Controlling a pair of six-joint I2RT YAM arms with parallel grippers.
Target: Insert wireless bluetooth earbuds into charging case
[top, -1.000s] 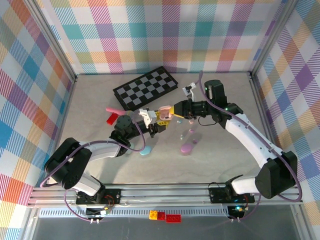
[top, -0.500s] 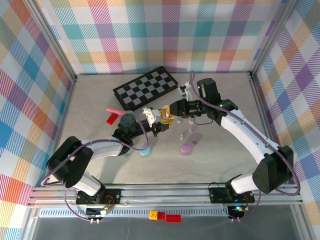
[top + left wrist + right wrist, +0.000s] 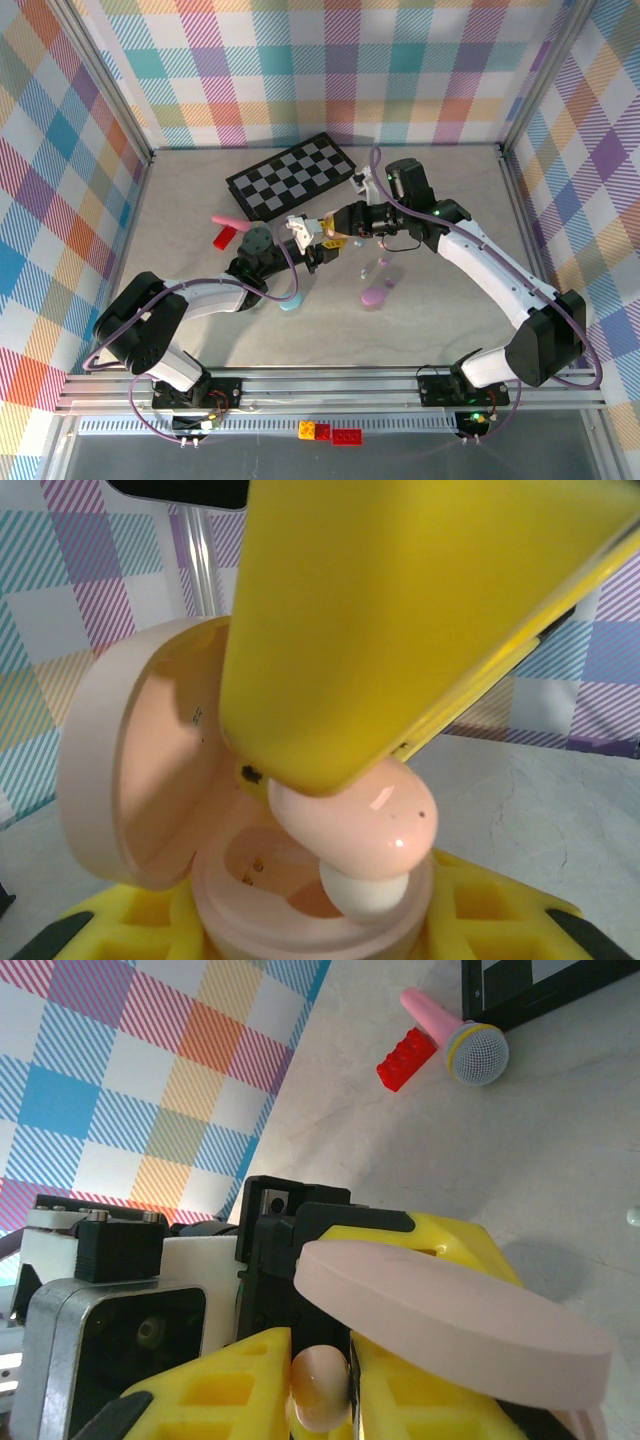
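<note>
The left gripper point(image 3: 320, 241) and right gripper point(image 3: 340, 228) meet nose to nose, with no gap between them. The raised lid of the pale pink round plastic charging case point(image 3: 450, 1328) crowds the right gripper's fingers. Behind both lies a black-and-white checkerboard point(image 3: 292, 178). Left of the left gripper sit a pink toy microphone point(image 3: 224, 219) and a red plastic brick point(image 3: 222, 238). Nearer the bases lie a light blue oval case point(image 3: 291, 302) and a purple oval case point(image 3: 375, 296). Bare pale tabletop point(image 3: 470, 185) opens beyond the right gripper's wrist.

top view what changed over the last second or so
The right claw, shut on the pink earbud, swung left with its arm, closing in on the open pink case held by the left claw, which edged slightly right. Nothing was grabbed or released. The purple case, blue case, chessboard and toy microphone stayed put.
</note>
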